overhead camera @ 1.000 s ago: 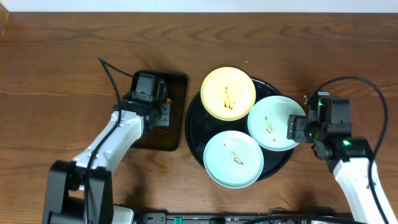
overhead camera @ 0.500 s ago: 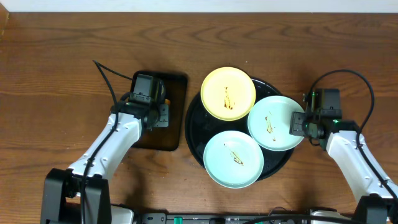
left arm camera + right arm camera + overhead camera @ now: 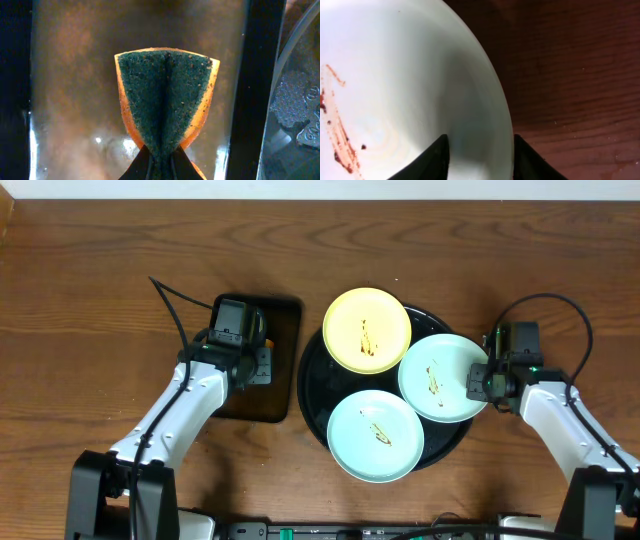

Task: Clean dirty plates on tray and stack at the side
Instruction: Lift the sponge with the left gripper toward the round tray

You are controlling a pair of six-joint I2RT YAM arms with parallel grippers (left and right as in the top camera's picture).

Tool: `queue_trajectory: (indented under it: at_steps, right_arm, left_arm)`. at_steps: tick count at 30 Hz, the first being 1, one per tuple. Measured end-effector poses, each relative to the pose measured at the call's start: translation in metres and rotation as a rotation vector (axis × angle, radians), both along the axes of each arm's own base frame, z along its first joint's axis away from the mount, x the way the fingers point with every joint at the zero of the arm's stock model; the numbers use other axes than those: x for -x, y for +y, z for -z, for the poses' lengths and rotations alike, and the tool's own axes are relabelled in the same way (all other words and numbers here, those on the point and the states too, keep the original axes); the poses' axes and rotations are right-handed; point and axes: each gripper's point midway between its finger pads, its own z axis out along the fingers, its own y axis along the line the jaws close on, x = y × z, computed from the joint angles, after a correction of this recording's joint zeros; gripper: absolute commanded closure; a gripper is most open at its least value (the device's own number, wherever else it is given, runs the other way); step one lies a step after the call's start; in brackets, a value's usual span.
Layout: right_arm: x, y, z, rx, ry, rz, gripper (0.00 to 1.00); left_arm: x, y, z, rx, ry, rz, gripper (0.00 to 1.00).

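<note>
Right wrist | right fingers (image 3: 480, 144) are straddling mint plate (image 3: 395, 75) rim, gaping | plate likely stiff, light, slick: pinch rim | left fingers (image 3: 160, 167) are squeezing soft sponge (image 3: 165, 95).

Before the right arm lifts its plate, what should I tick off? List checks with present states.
1. Right gripper straddles the rim of the right pale mint round plate: ok.
2. Right gripper shut on that rim: not ok, open.
3. Left gripper shut on the folded orange-and-green sponge: ok.
4. Brown smears show where to scrub: ok.
5. That plate free of the pale yellow round plate and lower pale mint plate: cannot tell, rims meet.
</note>
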Motion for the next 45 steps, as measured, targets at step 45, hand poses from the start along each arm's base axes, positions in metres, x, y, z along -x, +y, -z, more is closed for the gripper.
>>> queue_trajectory:
  at_steps: [45]
  right_arm:
    - [-0.003,0.001,-0.001,-0.010,-0.015,0.012,0.99]
  left_arm:
    - [-0.018,-0.007,-0.047,0.097,-0.170,-0.070,0.93]
